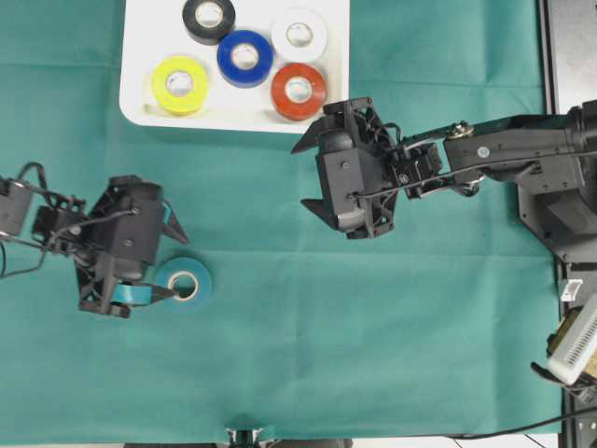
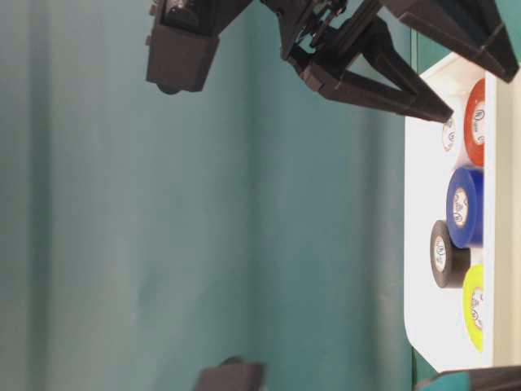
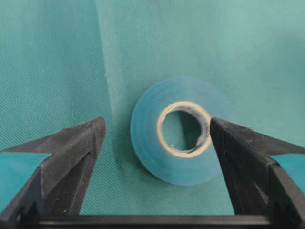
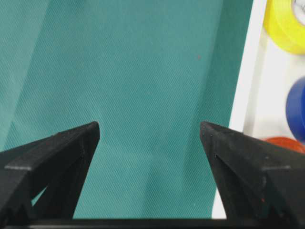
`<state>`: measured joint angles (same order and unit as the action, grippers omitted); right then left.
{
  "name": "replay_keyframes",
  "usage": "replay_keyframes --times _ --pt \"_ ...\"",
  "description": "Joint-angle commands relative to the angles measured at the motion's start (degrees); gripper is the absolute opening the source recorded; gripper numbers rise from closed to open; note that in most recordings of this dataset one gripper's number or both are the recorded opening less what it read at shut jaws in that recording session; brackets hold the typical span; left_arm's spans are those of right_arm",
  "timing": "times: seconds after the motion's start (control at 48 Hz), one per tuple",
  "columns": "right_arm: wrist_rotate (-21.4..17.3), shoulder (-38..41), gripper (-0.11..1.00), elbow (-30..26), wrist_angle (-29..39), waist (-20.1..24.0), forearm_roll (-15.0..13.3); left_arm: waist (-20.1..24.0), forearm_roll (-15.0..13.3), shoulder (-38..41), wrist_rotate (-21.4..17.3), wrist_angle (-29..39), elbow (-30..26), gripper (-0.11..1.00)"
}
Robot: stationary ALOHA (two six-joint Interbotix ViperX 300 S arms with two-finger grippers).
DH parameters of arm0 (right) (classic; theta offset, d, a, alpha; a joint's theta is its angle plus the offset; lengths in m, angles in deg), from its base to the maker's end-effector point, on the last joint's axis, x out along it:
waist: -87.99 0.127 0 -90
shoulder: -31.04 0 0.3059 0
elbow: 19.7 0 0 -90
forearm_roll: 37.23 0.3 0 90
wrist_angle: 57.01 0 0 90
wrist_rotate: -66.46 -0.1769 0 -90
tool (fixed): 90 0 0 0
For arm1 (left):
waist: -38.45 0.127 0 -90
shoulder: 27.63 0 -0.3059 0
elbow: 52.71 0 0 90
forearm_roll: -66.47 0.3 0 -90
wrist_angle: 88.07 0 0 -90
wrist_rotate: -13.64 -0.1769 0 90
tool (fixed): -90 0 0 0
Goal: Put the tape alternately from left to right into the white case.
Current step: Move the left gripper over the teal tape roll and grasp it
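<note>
last roll on the cloth, left arm lined up

the teal roll (image 1: 183, 280) lies flat on the green cloth (image 1: 373, 355), well apart from the white case (image 1: 140, 65), and it is the only one not yet in. inside the case sit five: the black roll (image 1: 208, 20), the blue roll (image 1: 244, 58), the white roll (image 1: 298, 35), the yellow roll (image 1: 179, 85) and the red roll (image 1: 298, 91), all lying flat.

the left gripper (image 1: 172, 260) is right at the teal roll, jaws spread wide and holding nothing. in its wrist view the roll sits between the two fingers (image 3: 76, 148), off toward the right one, with cloth showing on the left side. whether a fingertip touches the roll, i can't tell.

handling, as i judge it: a small tape ring, light, fairly stiff across its width, smooth on the outer wrap, so it could skid on the cloth if nudged off-centre. best hold looks like across the outer edges, jaws either side of the ring, or one finger into the pale core and one outside.

the right gripper (image 1: 312, 176) hangs over bare cloth just below the case's near rim, jaws wide apart too, empty.
</note>
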<state>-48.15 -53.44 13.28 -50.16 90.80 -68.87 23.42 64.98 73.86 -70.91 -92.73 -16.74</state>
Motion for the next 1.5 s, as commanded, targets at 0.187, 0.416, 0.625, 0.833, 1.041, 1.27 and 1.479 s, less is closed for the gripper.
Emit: replay_keyframes --times 0.187,0.416,0.625,0.833,1.041,1.27,1.479 --pt "-0.1 -0.4 0.76 -0.4 -1.1 0.2 0.2 1.9 -0.1 1.8 0.1 0.4 -1.4 0.92" --pt "-0.1 -0.4 0.76 -0.4 -0.9 0.1 0.2 2.4 -0.1 3.8 0.1 0.4 -1.8 0.92" --pt "-0.1 -0.4 0.76 -0.4 -0.9 0.2 0.2 2.4 -0.2 5.4 0.1 0.4 -2.7 0.92" --pt "-0.1 -0.4 0.76 -0.4 -0.8 0.1 0.2 2.3 -0.1 6.7 0.2 2.5 -3.4 0.92" --pt "-0.1 -0.4 0.76 -0.4 -1.0 0.1 0.2 2.3 -0.1 6.7 0.2 5.3 -4.4 0.92" --pt "-0.1 -0.4 0.76 -0.4 -1.0 0.1 0.2 2.3 -0.1 6.6 -0.1 5.3 -4.5 0.87" --pt "-0.1 -0.4 0.76 -0.4 -1.0 0.1 0.2 2.3 0.0 6.4 -0.3 5.3 -4.4 0.35"
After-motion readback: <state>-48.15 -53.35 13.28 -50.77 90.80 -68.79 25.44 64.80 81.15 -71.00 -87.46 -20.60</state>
